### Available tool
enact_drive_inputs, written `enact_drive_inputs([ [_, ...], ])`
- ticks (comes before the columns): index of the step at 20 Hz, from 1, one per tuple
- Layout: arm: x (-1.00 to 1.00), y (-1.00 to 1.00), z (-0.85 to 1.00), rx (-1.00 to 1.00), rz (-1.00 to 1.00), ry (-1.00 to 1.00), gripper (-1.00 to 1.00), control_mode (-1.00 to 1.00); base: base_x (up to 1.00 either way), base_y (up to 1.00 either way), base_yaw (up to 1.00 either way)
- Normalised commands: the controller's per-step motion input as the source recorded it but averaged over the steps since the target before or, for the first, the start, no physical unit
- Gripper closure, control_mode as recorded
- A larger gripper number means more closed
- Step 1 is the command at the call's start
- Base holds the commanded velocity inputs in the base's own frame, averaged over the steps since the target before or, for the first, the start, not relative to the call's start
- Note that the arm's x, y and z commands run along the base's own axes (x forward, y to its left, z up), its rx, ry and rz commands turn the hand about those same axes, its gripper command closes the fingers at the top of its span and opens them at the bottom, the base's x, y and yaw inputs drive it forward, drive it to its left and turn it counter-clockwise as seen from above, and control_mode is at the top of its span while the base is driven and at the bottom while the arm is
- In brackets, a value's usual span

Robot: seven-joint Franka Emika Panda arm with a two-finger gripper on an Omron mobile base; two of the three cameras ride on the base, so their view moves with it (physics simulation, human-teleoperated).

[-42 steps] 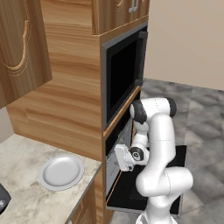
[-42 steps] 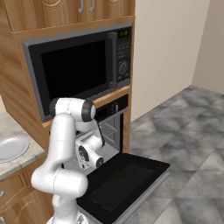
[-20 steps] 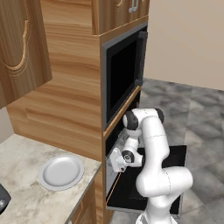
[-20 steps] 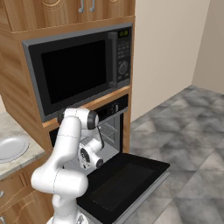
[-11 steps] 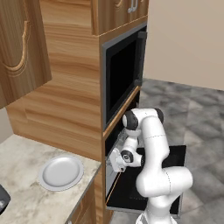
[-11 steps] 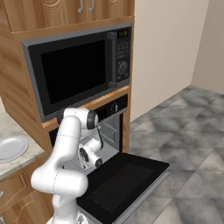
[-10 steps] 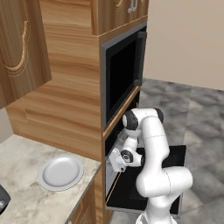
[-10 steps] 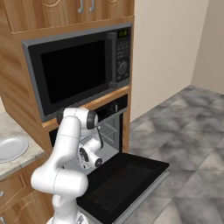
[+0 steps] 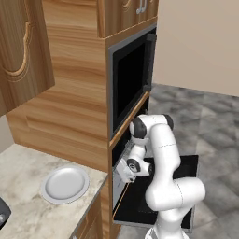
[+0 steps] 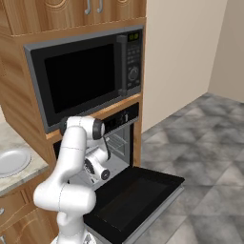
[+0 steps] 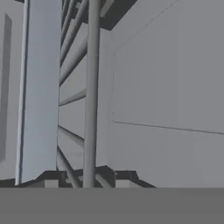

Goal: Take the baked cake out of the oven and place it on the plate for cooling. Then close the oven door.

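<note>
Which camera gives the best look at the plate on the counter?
The left base view: the whole plate shows there, round and bare on the counter beside the oven. In the right base view it sits cut off by the picture's left edge. The hand view looks at the wire rack inside the oven.

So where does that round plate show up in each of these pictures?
Left base view: the plate lies on the stone counter, lower left, to the left of the oven cabinet.
Right base view: the plate sits at the left edge, partly cut off, on the same counter.
Hand view: not in it; this one looks into the oven at the wire rack.
Shared landmark: the open oven door, folded down flat beside the arm.
</note>
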Motion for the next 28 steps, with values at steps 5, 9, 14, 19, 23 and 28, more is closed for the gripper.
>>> enact_drive_inputs([
  [5, 0.0, -0.37, -0.3, -0.11, 0.0, 0.0, 1.0, -1.0, 0.0, 0.0, 0.0],
  [9, 0.0, -0.74, -0.38, -0.08, 0.0, 0.02, 1.0, -1.0, 0.0, 0.0, 0.0],
  [14, 0.0, -0.94, -0.41, -0.07, 0.0, 0.05, 1.0, -1.0, 0.0, 0.0, 0.0],
  [19, 0.0, -1.0, -0.4, -0.03, 0.0, 0.05, 1.0, -1.0, 0.0, 0.0, 0.0],
  [23, -0.04, -1.0, -0.42, 0.0, 0.0, 0.04, 1.0, -1.0, 0.0, 0.0, 0.0],
  [28, -0.24, -1.0, -0.34, 0.0, -0.01, 0.02, 1.0, -1.0, 0.0, 0.0, 0.0],
])
